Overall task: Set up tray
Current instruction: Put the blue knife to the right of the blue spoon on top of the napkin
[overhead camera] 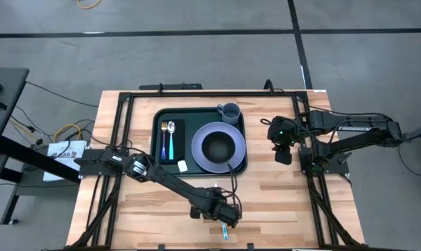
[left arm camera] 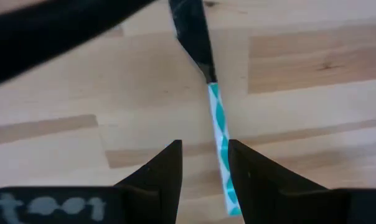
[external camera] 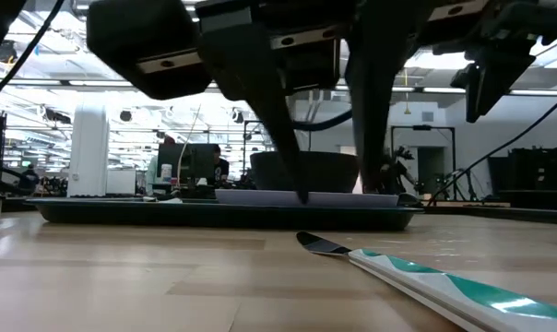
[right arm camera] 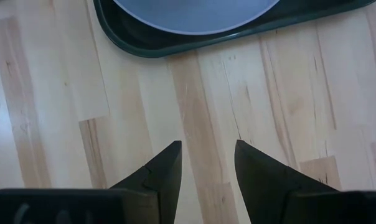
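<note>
Tray (overhead camera: 157,143), dark green with a raised rim, sits on the far middle of the wooden counter (overhead camera: 280,199). In it lie a lavender plate (overhead camera: 198,148) with a dark bowl (overhead camera: 217,146) on top, a grey-blue mug (overhead camera: 228,111) at the far edge, and a black napkin (overhead camera: 177,132) on the left side carrying a spoon (overhead camera: 170,137) with a blue handle; a small white item (overhead camera: 182,165) rests at the napkin's near corner.

Near the counter's front edge, well apart from the tray, lies a knife (left arm camera: 216,118) with a dark blade and a teal-and-white patterned handle. The left pincer (left arm camera: 205,168) hovers low over it, fingers (left arm camera: 168,169) parted, the handle running beside one fingertip and not gripped.

The right pincer (right arm camera: 206,165) hangs above bare wood just beside the tray's right side, its fingers apart and holding nothing; the tray's rim and the plate's edge show ahead of it.
</note>
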You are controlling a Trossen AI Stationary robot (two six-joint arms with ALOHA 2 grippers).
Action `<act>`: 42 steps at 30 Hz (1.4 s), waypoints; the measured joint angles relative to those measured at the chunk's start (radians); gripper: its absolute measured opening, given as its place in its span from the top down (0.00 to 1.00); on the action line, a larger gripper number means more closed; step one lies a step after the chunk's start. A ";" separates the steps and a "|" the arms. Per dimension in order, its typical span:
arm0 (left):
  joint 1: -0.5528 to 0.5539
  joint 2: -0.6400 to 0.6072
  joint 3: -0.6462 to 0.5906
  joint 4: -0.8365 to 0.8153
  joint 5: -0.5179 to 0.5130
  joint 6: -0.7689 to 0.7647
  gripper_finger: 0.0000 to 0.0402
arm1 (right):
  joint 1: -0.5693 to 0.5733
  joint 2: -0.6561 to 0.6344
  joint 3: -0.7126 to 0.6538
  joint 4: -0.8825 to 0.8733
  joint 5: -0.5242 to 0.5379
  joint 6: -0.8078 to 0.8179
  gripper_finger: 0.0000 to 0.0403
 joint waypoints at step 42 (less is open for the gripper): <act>0.019 0.074 -0.016 0.125 0.078 0.061 0.73 | 0.000 0.000 0.000 0.001 -0.001 0.000 0.66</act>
